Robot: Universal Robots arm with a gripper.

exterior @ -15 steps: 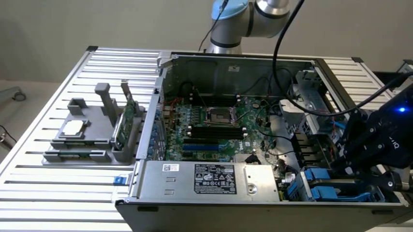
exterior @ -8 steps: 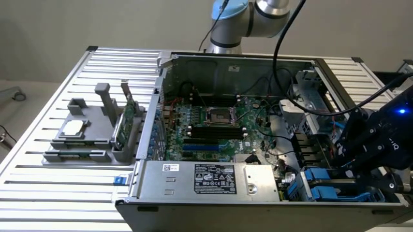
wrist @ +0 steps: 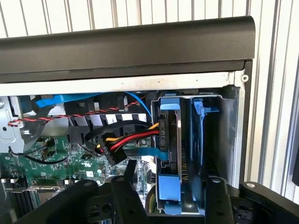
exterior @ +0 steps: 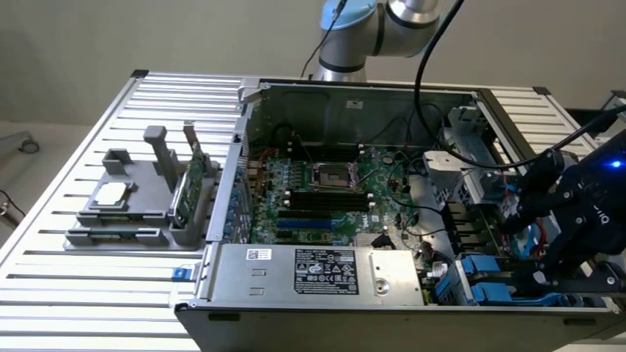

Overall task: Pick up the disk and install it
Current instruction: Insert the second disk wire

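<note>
jaws spread wide, gripper [exterior: 577, 253] poised over the disk [wrist: 170, 140] seated upright in its blue bay at the case's [exterior: 293, 312] corner; a straight, unhurried withdrawal would likely avoid snagging nearby cables [wrist: 131, 140].

A plain, pale grey wall [exterior: 146, 37] was seen behind the work area. The worktop was formed by a ribbed aluminium table [exterior: 88, 293] with long parallel slots. At the exterior view's left, a beige floor [exterior: 29, 176] was lit evenly.
</note>
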